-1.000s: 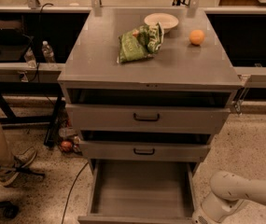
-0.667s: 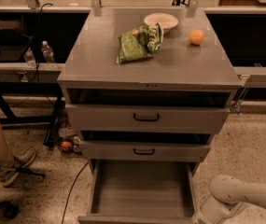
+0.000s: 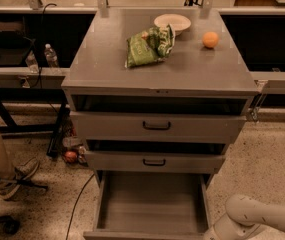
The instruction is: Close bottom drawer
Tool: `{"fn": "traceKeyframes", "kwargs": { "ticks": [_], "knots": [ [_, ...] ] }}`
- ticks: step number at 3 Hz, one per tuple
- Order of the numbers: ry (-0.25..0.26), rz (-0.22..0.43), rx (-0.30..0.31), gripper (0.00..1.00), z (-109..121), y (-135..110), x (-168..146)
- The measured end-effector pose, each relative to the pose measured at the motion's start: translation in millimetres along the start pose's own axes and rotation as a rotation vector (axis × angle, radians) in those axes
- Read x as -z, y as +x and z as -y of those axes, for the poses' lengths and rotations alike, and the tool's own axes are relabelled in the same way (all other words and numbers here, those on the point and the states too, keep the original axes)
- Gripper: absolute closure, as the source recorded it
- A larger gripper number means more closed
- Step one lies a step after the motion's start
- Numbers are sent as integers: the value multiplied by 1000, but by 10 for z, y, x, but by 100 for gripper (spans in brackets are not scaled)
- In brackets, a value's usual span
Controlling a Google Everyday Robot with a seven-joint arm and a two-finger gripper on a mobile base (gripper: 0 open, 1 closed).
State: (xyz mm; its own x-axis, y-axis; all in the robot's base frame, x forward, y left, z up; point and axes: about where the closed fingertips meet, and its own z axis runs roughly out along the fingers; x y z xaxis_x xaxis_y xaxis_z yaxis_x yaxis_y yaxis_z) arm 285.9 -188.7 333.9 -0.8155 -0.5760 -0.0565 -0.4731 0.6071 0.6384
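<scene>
Sunk slightly lower beside bottom drawer [image 3: 152, 206], tool off-frame, grip untellable. Still fully open, push wholly pending.

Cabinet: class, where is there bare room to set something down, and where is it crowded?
Bare: cabinet top from the snack bag to its front edge, and the open bottom drawer. Crowded: the back, with bag, bowl, orange. Claw: out of view.

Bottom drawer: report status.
Gripper out of frame; arm at picture's lower right. Bottom drawer open, tray bare. Nothing seen in its path.
</scene>
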Motion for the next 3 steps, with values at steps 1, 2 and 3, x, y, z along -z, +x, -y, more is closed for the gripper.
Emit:
{"fn": "traceKeyframes", "kwargs": {
  "ticks": [1, 2, 3],
  "knots": [
    [-10, 7, -18, 3, 70, 13, -65],
    [-42, 15, -43, 26, 253, 4, -214],
    [-65, 32, -27, 49, 437, -41, -377]
  ]
}}
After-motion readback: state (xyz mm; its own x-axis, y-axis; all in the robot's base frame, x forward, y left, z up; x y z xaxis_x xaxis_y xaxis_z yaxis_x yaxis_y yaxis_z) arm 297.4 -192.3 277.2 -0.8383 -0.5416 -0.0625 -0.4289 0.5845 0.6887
